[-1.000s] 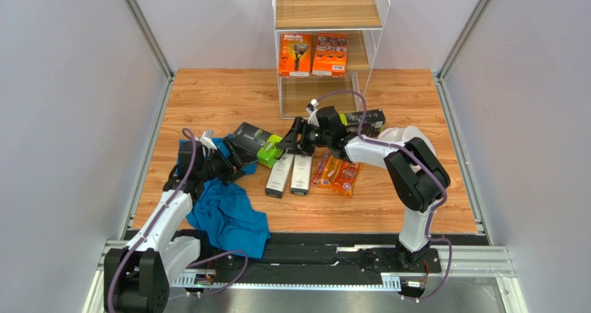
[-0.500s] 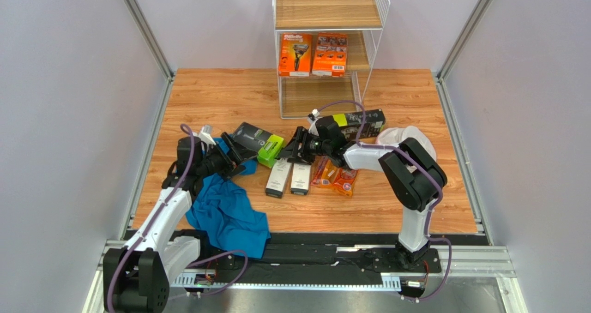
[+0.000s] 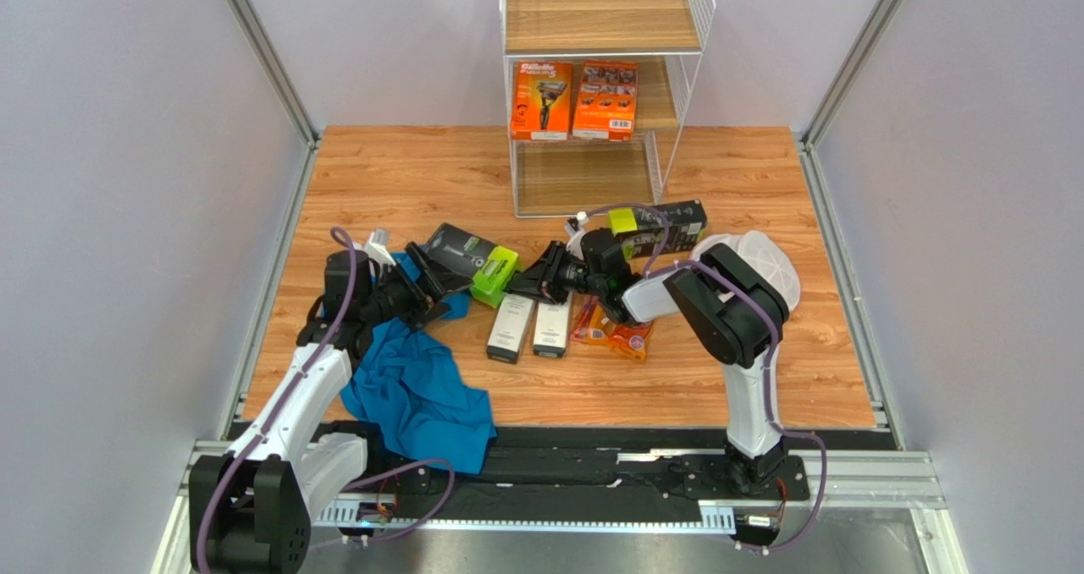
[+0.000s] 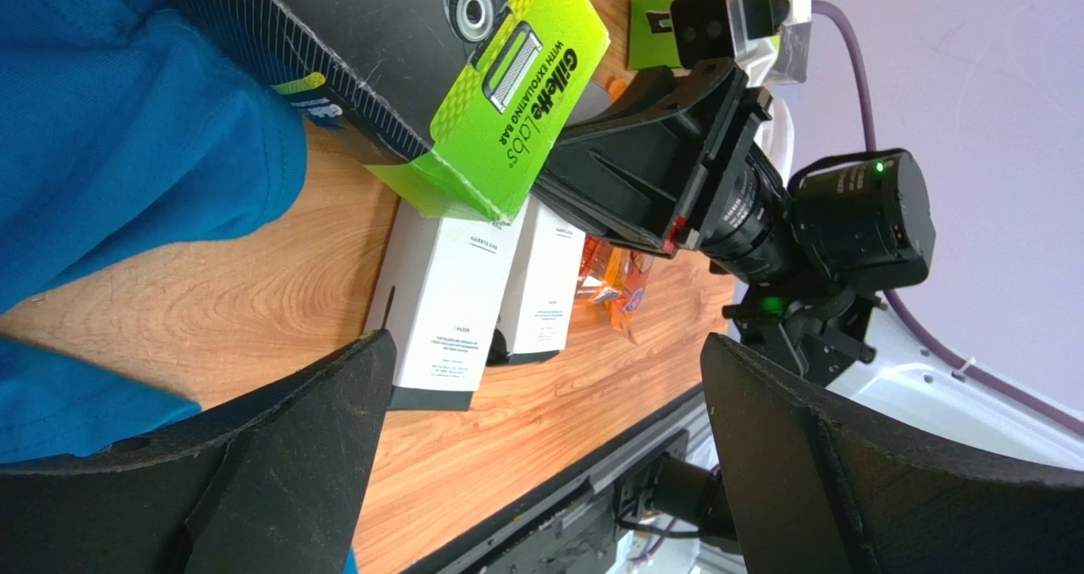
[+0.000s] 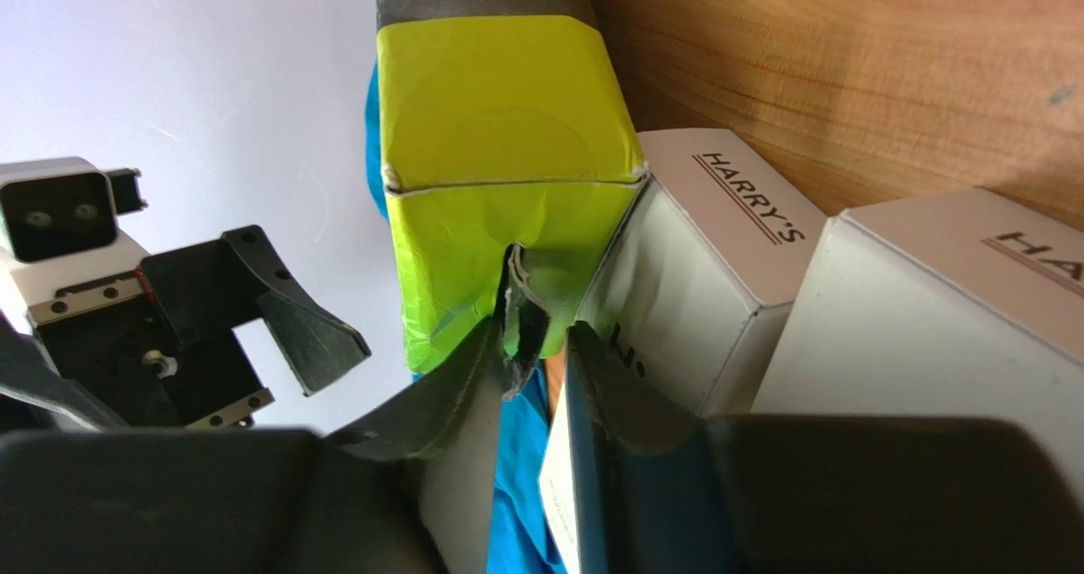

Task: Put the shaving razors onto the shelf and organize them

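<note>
**Right fingers close on lime flap**

Top: black box (image 3: 465, 255) lies on the table, near the shelf (image 3: 688, 41); right gripper (image 3: 541, 273) at its lime end.
Left wrist: left gripper (image 4: 547, 352) spread wide, box beyond its tips.
Right wrist: 2 fingers (image 5: 448, 403) flank the box's flap, narrowly apart; cannot tell whether they pinch it.

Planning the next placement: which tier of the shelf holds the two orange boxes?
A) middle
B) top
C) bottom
A: the orange boxes stand side by side on the middle tier of the shelf.
</note>
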